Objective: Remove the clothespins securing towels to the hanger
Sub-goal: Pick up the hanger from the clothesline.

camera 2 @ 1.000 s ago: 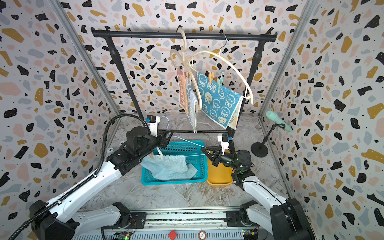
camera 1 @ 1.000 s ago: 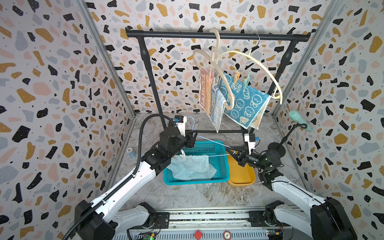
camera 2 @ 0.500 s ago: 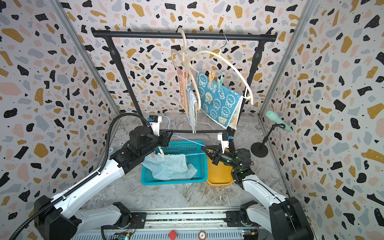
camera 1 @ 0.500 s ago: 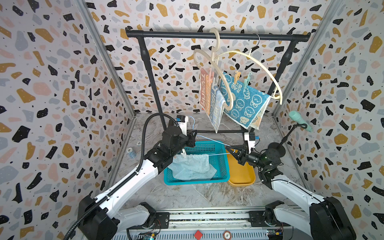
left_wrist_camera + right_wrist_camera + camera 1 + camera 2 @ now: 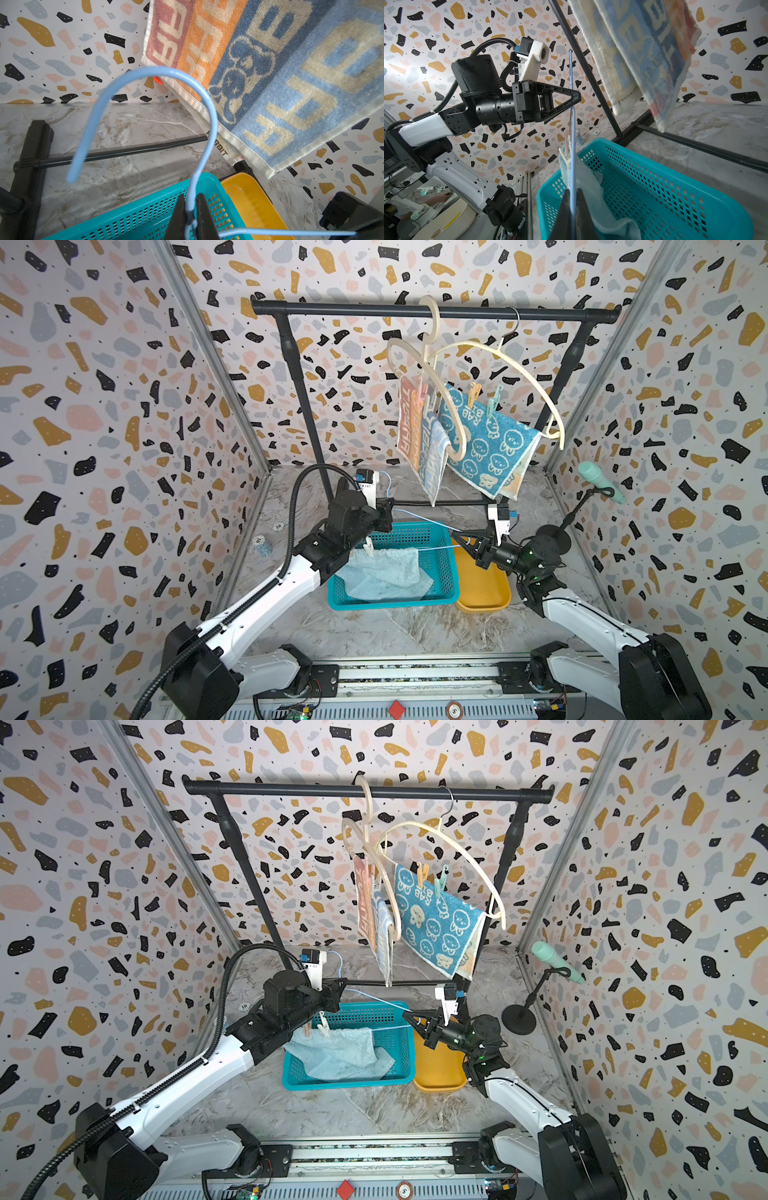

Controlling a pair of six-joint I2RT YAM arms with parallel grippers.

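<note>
A pale blue wire hanger [image 5: 428, 522] is stretched between both grippers above the teal basket [image 5: 395, 603]. My left gripper [image 5: 190, 209] is shut on its neck below the hook. My right gripper [image 5: 572, 195] is shut on its wire at the other end. A pale blue towel [image 5: 384, 572] hangs from it into the basket, pinned by white and peach clothespins [image 5: 322, 1026]. On the rack, a striped towel [image 5: 409, 427] carries a peach clothespin and a pale grey one. A teal rabbit towel [image 5: 486, 443] carries a yellow clothespin [image 5: 473, 393] and a mint one [image 5: 493, 400] on cream hangers [image 5: 519, 364].
The black rack [image 5: 436, 311] stands behind the basket, its floor bar [image 5: 124, 150] just beyond it. A yellow bin [image 5: 482, 593] sits beside the basket under my right gripper. A mint microphone on a stand [image 5: 598, 477] stands at the right wall. Poker chips [image 5: 264, 545] lie at the left wall.
My left gripper's jaws have closed onto the hanger's neck, and that arm has shifted slightly. The right gripper has stayed in place on the wire.
</note>
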